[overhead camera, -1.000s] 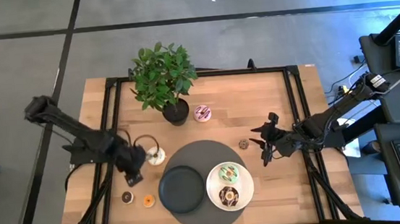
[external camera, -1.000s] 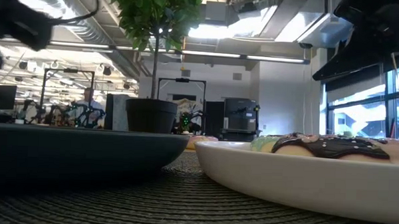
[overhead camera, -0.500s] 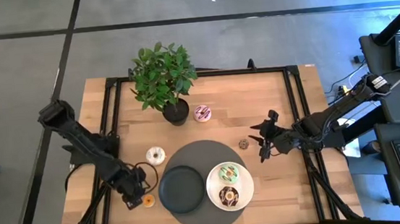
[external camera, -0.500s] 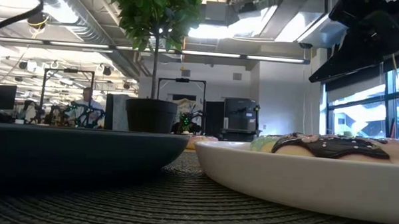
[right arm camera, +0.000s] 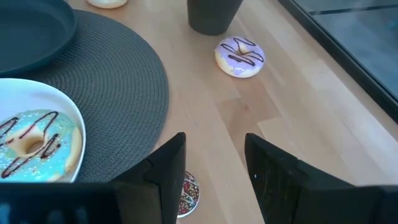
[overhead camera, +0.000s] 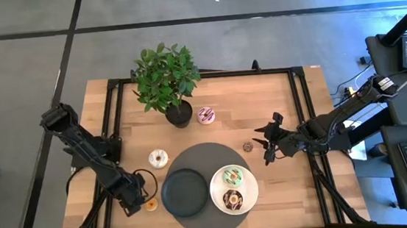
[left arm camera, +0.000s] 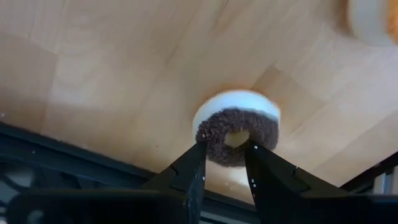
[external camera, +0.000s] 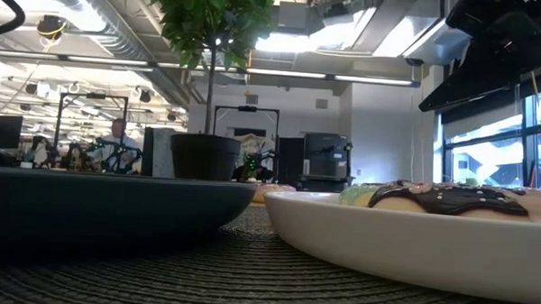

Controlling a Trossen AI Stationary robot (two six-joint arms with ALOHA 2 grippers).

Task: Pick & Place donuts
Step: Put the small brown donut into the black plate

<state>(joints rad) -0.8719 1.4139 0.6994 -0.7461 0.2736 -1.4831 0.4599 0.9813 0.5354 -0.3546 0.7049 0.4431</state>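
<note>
My left gripper (overhead camera: pixel 131 202) (left arm camera: pixel 225 149) is open and hangs over the tiny brown donut (left arm camera: pixel 236 127), which lies flat on the wood near the table's near left corner. Its two fingers straddle the donut's hole. An orange tiny donut (overhead camera: pixel 151 204) lies just right of it. A white donut (overhead camera: pixel 158 158) and a pink-iced donut (overhead camera: pixel 206 115) (right arm camera: pixel 239 55) lie on the wood. A green donut (overhead camera: pixel 232 176) (right arm camera: pixel 34 144) and a chocolate donut (overhead camera: pixel 232 198) (external camera: pixel 440 196) sit on the white plate (overhead camera: pixel 251 196). My right gripper (overhead camera: pixel 268 150) (right arm camera: pixel 214 142) is open beside a small sprinkled donut (overhead camera: pixel 248 146) (right arm camera: pixel 186 194). My left gripper comes at the brown donut from above, and its fingertips (left arm camera: pixel 199 152) show over the near part of the ring (left arm camera: pixel 217 155), one on each side of the hole. I cannot tell whether they touch it; the donut lies flat on the table.
A black plate (overhead camera: pixel 184 192) and the white plate stand on a round grey mat (overhead camera: pixel 204 158). A potted plant (overhead camera: pixel 167 80) stands toward the far edge. A black frame rail (overhead camera: pixel 113 137) runs along the table's left side, close to my left arm.
My left gripper has moved from beside the white donut toward the table's near edge and has come down over the brown donut, which it now covers in the high view. The donuts and plates have stayed where they were.
</note>
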